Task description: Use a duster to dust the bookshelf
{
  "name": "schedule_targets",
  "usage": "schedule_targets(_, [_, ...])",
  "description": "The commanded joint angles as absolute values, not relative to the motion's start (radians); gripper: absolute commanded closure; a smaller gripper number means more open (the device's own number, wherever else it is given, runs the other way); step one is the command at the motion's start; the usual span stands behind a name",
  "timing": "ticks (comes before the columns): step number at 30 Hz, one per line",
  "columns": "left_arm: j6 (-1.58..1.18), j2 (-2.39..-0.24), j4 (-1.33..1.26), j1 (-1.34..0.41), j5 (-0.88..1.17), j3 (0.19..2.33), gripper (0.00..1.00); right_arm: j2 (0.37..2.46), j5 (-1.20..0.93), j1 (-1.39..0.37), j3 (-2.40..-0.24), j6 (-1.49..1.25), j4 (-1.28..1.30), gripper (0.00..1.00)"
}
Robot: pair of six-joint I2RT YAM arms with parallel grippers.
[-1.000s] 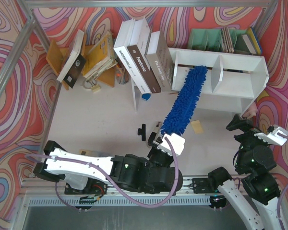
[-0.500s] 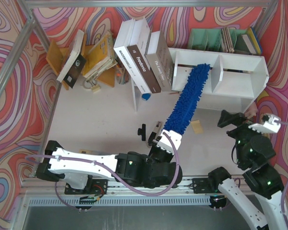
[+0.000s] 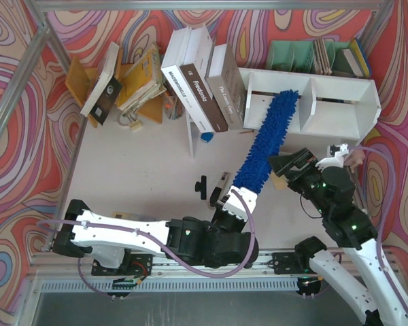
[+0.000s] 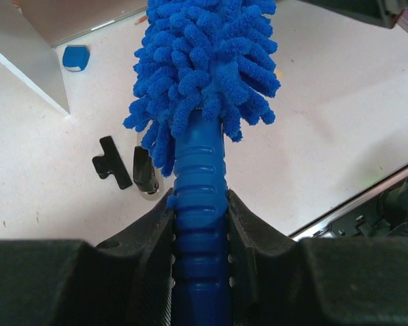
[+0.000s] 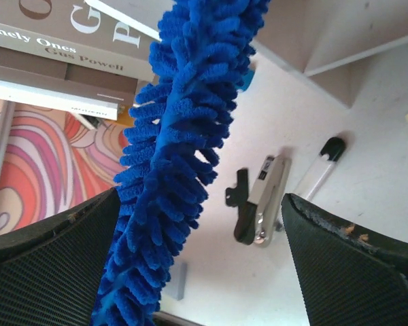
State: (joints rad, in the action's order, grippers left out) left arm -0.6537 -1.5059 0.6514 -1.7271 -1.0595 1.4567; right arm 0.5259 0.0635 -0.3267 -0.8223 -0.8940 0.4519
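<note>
**Top view.** The duster (image 3: 265, 142) lies slanted across the table. Its fluffy tip reaches into the left compartment of the bookshelf (image 3: 340, 85), and its handle end points back toward the arms. The left gripper (image 3: 226, 201) is clamped on that handle end. The right gripper (image 3: 287, 166) hangs just to the right of the duster's lower half, with its jaws spread wide and nothing in them. A row of books (image 3: 197, 88) leans on a thin white board (image 3: 190, 132) left of the bookshelf, and a green rack (image 3: 292, 53) stands behind it. A small black clip (image 3: 201, 185) lies on the table near the handle.

**Left wrist view.** The two dark fingers (image 4: 151, 238) press on either side of the ribbed blue handle. The fluffy head starts just beyond them and fills the upper middle of the picture. The black clip (image 4: 112, 161) and a black-and-silver tool (image 4: 144, 170) lie side by side on the table (image 4: 340, 122), left of the handle.

**Right wrist view.** The right gripper's fingers (image 5: 353, 265) stand far apart. The duster (image 5: 183, 129) runs up between them, close against the finger on the left of the picture. I cannot tell whether the fluff touches that finger. The other finger is well clear of the duster. Book spines (image 5: 54, 61) show at the upper left and a corner of the bookshelf (image 5: 340, 41) at the upper right. The small tools (image 5: 258, 197) lie on the table below.
</note>
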Motion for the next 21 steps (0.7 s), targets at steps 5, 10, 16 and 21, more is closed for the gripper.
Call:
schedule_targets(5, [-0.665,-1.479,0.607,-1.725,-1.008,1.413,1.00,0.589,-0.054,-0.324,-0.752,-1.082,0.237,0.10])
schedule_targets(10, [-0.648,-1.479,0.576,-1.725,-0.981,1.402,0.99,0.633,-0.078,-0.324,-0.726,-1.109,0.175,0.17])
schedule_targets(16, [-0.638,-1.471,0.574,-1.720,-0.951,1.398,0.93,0.670,-0.079,-0.323,-0.712,-1.128,0.148,0.29])
schedule_targets(21, [-0.649,-1.465,0.577,-1.699,-0.901,1.393,0.86,0.668,-0.082,-0.324,-0.697,-1.152,0.130,0.47])
